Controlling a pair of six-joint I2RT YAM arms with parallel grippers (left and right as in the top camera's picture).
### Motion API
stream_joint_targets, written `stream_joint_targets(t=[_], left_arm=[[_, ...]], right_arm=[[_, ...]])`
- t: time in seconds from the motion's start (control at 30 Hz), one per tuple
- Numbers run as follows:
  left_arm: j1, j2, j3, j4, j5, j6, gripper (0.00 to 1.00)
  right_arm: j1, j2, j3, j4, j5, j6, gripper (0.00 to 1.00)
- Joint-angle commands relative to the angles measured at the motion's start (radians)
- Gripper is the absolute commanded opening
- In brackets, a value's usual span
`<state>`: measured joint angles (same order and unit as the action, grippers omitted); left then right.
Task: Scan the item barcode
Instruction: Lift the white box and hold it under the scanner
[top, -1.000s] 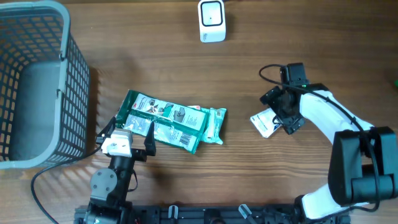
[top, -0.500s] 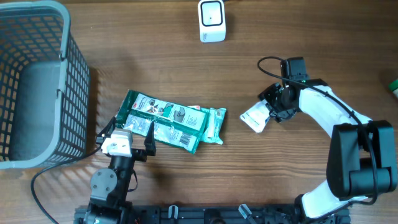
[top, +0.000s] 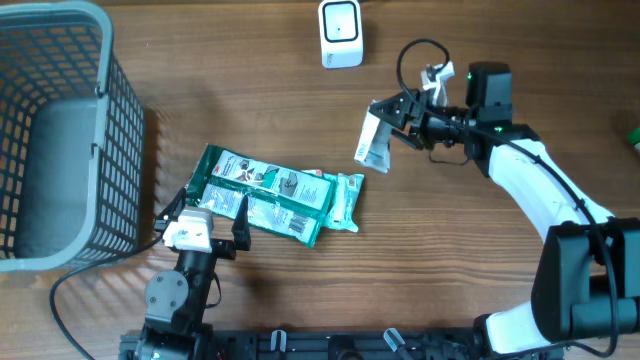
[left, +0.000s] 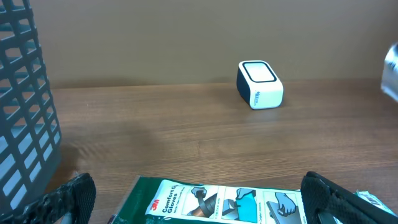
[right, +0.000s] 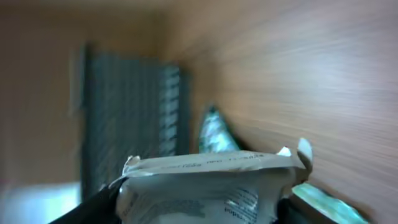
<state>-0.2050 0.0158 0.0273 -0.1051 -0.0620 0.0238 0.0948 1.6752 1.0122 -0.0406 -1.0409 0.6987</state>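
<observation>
on a wooden table (top: 250, 110), a grey mesh basket (top: 120, 150) stands at the far left, apparently waiting for scanned goods. green glove packs (top: 275, 195) lie beside it under the left gripper (top: 208, 203), whose jaws stand wide apart and hold nothing. the right gripper (top: 398, 122) is clamped on a small white pouch (top: 375, 142), holding it on edge near the white scanner (top: 340, 33) at the table's far side, seemingly so its barcode can be turned to the reader, which it does not yet face.
</observation>
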Motion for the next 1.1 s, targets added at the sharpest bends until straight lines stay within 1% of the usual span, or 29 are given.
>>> stream_joint_targets(t=[0.0,0.03,0.1,0.17,0.33,0.4,0.43,0.5,0.7,0.77,0.83,0.93,1.0,1.07], left_arm=[[-0.006,-0.003,-0.004,0.003,-0.010,-0.006,1.00],[-0.006,-0.003,-0.004,0.003,-0.010,-0.006,1.00],[-0.006,-0.003,-0.004,0.003,-0.010,-0.006,1.00],[-0.006,-0.003,-0.004,0.003,-0.010,-0.006,1.00],[-0.006,-0.003,-0.004,0.003,-0.010,-0.006,1.00],[-0.006,-0.003,-0.004,0.003,-0.010,-0.006,1.00],[-0.006,-0.003,-0.004,0.003,-0.010,-0.006,1.00],[-0.006,-0.003,-0.004,0.003,-0.010,-0.006,1.00],[-0.006,-0.002,-0.004,0.003,-0.010,-0.006,1.00],[-0.006,-0.002,-0.004,0.003,-0.010,-0.006,1.00],[-0.006,-0.002,-0.004,0.003,-0.010,-0.006,1.00],[-0.006,-0.002,-0.004,0.003,-0.010,-0.006,1.00],[-0.006,-0.002,-0.004,0.003,-0.010,-0.006,1.00],[-0.006,-0.002,-0.004,0.003,-0.010,-0.006,1.00]], right_arm=[[0.002,-0.017,0.018,0.134,-0.351,-0.077,0.65],[0.002,-0.017,0.018,0.171,-0.367,-0.035,0.65],[0.002,-0.017,0.018,0.182,-0.375,-0.013,0.65],[0.002,-0.017,0.018,0.182,-0.375,-0.011,0.63],[0.002,-0.017,0.018,0.182,-0.372,-0.011,0.63],[0.004,-0.017,0.018,0.182,-0.343,-0.023,0.64],[0.006,-0.017,0.018,0.183,-0.330,-0.055,0.66],[0.013,-0.017,0.018,0.183,-0.295,-0.094,0.66],[0.097,-0.017,0.018,0.186,0.056,-0.123,0.66],[0.153,-0.017,0.023,0.180,0.258,-0.124,0.66],[0.175,-0.017,0.042,0.148,0.359,-0.126,0.65],[0.222,-0.016,0.126,0.043,0.578,-0.212,0.61],[0.255,-0.016,0.197,-0.023,0.738,-0.280,0.61],[0.282,-0.014,0.257,-0.049,0.879,-0.316,0.60]])
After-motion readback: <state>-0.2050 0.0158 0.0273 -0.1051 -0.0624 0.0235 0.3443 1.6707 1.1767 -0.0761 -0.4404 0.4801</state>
